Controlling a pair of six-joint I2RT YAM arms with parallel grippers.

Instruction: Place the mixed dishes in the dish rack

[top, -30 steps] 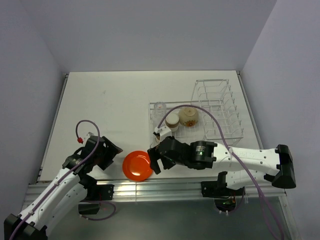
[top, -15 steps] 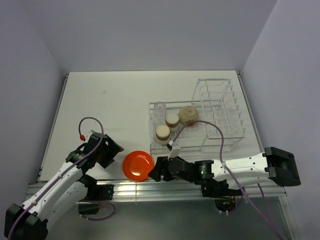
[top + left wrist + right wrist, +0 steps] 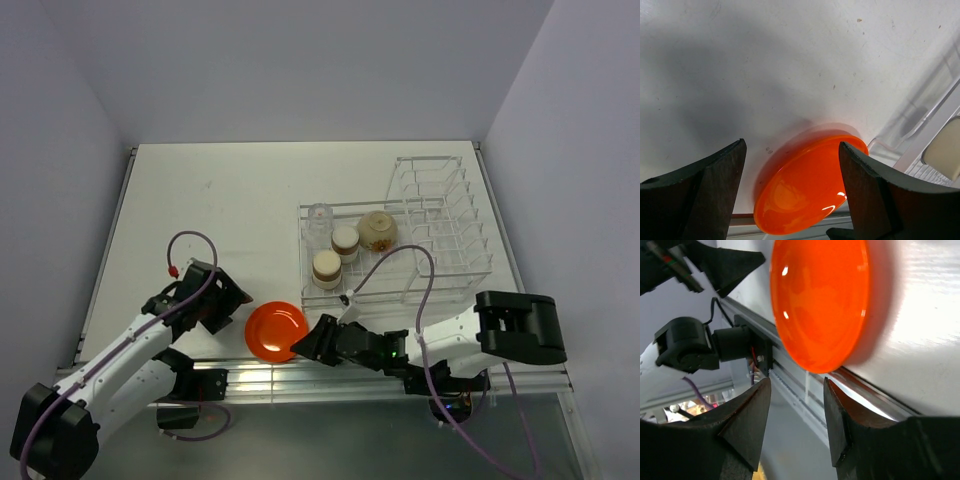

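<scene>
The orange-red plate (image 3: pixel 277 331) lies flat at the table's near edge, and shows in the left wrist view (image 3: pixel 810 185) and the right wrist view (image 3: pixel 820 300). My left gripper (image 3: pixel 232 305) is open just left of it, and its jaws (image 3: pixel 792 147) frame the plate without touching. My right gripper (image 3: pixel 308 345) is open and low at the plate's right near rim (image 3: pixel 796 390). The clear dish rack (image 3: pixel 455 268) holds the beige bowl (image 3: pixel 377 230), two brown cups (image 3: pixel 345 240) (image 3: pixel 326 268) and the clear glass (image 3: pixel 319 216) in its basket part.
The upright plate slots (image 3: pixel 440 200) stand at the rack's far right. The metal rail (image 3: pixel 300 375) runs along the table's near edge under the plate. Grey walls close in the left, back and right sides.
My right arm has dropped low along the near edge, its gripper sliding to the plate's right rim and uncovering the nearer cup. My left gripper has edged closer to the plate.
</scene>
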